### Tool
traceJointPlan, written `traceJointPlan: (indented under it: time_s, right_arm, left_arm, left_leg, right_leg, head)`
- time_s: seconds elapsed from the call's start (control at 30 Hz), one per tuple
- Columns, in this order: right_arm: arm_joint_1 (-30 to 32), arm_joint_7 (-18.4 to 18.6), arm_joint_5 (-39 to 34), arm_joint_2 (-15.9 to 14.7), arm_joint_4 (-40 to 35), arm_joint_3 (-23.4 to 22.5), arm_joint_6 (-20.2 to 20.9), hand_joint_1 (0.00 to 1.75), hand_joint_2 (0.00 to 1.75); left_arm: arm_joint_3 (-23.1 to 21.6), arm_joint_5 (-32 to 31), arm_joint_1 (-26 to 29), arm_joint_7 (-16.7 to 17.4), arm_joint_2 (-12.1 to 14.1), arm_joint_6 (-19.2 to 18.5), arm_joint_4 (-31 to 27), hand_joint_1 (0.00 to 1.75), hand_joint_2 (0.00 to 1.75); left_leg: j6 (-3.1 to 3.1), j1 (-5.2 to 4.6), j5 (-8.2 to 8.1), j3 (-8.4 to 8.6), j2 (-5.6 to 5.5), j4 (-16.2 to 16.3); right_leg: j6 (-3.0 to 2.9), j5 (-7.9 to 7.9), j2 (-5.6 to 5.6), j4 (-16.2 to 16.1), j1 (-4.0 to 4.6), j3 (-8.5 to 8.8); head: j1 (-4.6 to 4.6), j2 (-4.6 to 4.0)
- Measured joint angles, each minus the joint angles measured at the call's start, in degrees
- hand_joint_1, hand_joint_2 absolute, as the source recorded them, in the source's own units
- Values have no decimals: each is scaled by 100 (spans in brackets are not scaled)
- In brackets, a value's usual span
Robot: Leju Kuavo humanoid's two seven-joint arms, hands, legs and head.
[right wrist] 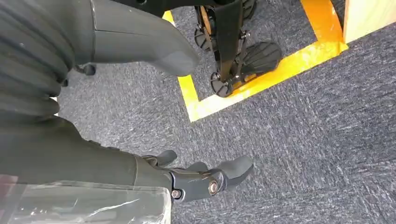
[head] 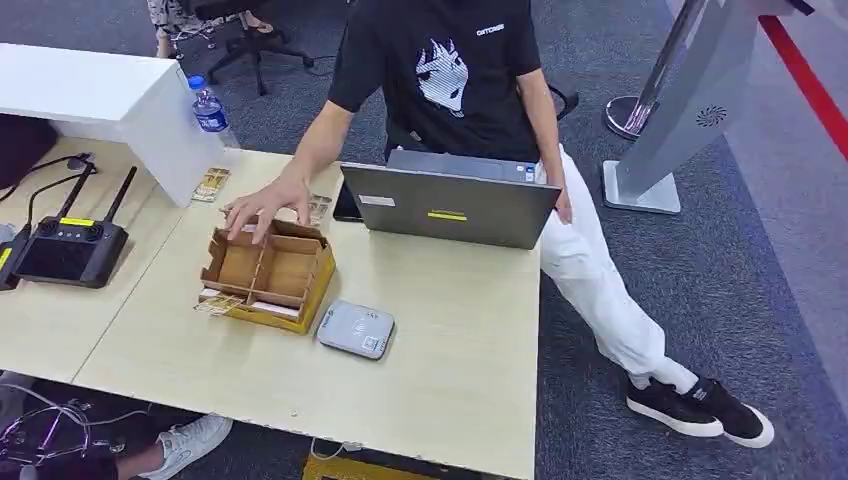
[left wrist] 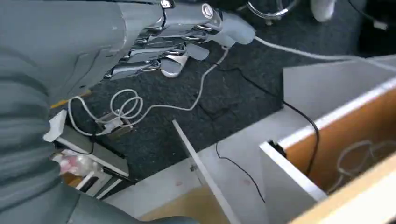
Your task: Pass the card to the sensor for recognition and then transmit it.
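Looking down, head view: pale wooden table (head: 440, 330); compartmented brown cardboard box (head: 268, 275) with cards (head: 222, 304) at its near edge; flat grey card sensor (head: 356, 330) just beside; grey laptop (head: 450, 205); person's hand (head: 262, 206) on box rim. Shirt text unreadable. Left hand (left wrist: 173, 44) empty, fingers loosely apart over dark carpet (left wrist: 233, 88). Right hand (right wrist: 205, 179) empty, fingers extended, above grey carpet with yellow tape (right wrist: 261, 79).

Office or lab demo space: grey carpet tiles (head: 760, 260) with yellow floor tape (right wrist: 261, 84), pale desk (head: 450, 360) carrying a laptop (head: 450, 205), card reader (head: 356, 329), wooden card box (head: 268, 272) and remote controller (head: 70, 250). Office chair (head: 240, 30) behind, white kiosk stand (head: 680, 120) to the side, loose cables (left wrist: 140, 107) on floor.
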Motion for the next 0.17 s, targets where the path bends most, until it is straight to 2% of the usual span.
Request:
traceJointPlan:
  time_s: [0.17]
  right_arm:
    - [-4,0,-2,0,0,-9,0,0,175]
  left_arm:
    - [109,0,-26,6,0,9,131,0,175]
  left_leg:
    - [-1,2,1,0,0,0]
  right_leg:
    - [0,0,0,1,1,0]
  head:
    - [0,0]
